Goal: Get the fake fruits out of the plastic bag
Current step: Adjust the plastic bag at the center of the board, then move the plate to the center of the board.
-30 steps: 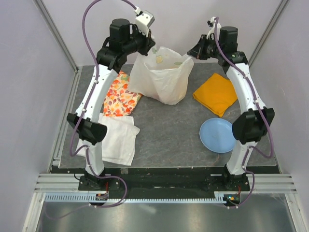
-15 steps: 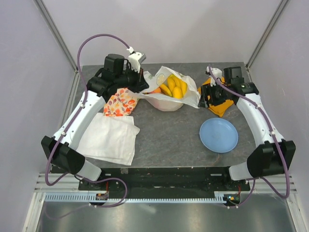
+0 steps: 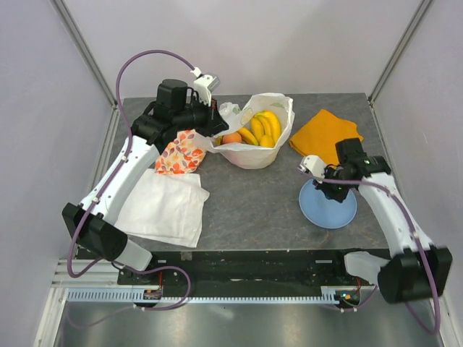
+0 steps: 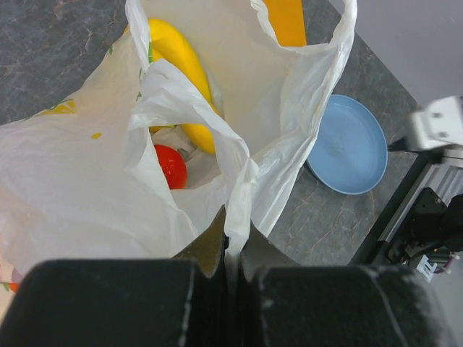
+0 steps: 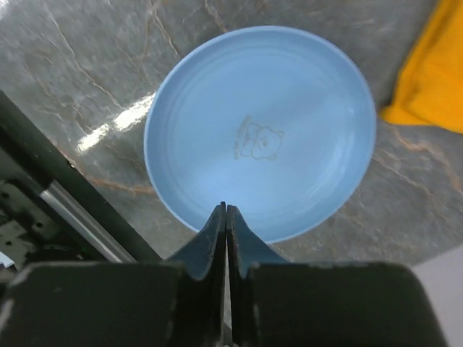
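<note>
White crinkly plastic bag [image 3: 249, 150] sits open near the far edge of the table [image 3: 253, 210], with yellow bananas [image 3: 264, 129] and a red-orange fruit [image 3: 231, 137] lying inside it. Left claw [image 4: 230, 242] is clamped on the bag's left rim. The right claw [image 5: 225, 217], fingers pressed together on nothing, hangs over the blue plate [image 5: 289, 94] by the table's right edge.

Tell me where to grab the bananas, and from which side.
Probably pinch across the middle of the bananas, coming straight down through the open mouth of the plastic bag. They lie on top, uncovered, side by side. The left hand pinches the left rim, so use the right hand.
</note>
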Controlling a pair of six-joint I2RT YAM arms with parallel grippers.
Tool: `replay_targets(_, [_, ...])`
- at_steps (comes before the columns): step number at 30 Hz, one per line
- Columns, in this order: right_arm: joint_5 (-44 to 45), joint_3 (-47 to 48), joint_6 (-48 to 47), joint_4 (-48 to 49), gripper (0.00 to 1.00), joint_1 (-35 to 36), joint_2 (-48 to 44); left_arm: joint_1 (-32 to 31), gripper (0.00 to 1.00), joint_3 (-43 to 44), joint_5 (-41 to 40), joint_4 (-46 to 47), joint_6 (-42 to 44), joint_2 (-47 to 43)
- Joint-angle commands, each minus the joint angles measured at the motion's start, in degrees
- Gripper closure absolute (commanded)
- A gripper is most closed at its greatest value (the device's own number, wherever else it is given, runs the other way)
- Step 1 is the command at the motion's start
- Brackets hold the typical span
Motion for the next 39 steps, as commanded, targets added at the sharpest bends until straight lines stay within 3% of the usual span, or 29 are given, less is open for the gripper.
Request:
replay_targets(1, [2.7,0.2,-0.1,7.7,1.0,0.5,10.4,0.0,0.99,1.9,1.9,2.6,-1.8,-1.1])
replay_targets(7, [6.5,-0.7,-2.0,15.9,0.99,5.4,21.1,0.0,0.98,1.6,2.0,2.4,0.5,-2.1])
replay_targets(14, [7.9,-0.6,-2.0,16.9,0.98,15.5,30.9,0.1,0.98,1.5,0.1,2.0,1.8,-2.9])
replay_targets(20, [4.2,2.0,0.2,14.4,0.96,24.3,33.7,0.1,0.98,3.4,-1.8,1.9,4.1,-3.1])
replay_targets(32, [-3.5,20.3,10.6,13.3,0.92,43.9,43.7,0.4,0.99,2.3,-3.6,1.0,6.0,-4.5])
replay_targets(36, [-3.6,26.5,13.2,10.0,0.94,43.4,41.6,0.7,0.98,0.5,-8.8,-0.7,5.1,-6.6])
replay_targets(39, [-7.0,32.3,11.7,4.6,0.96,41.9,33.0,1.5,0.98,-4.1,-10.8,-2.0,2.1,-10.0])
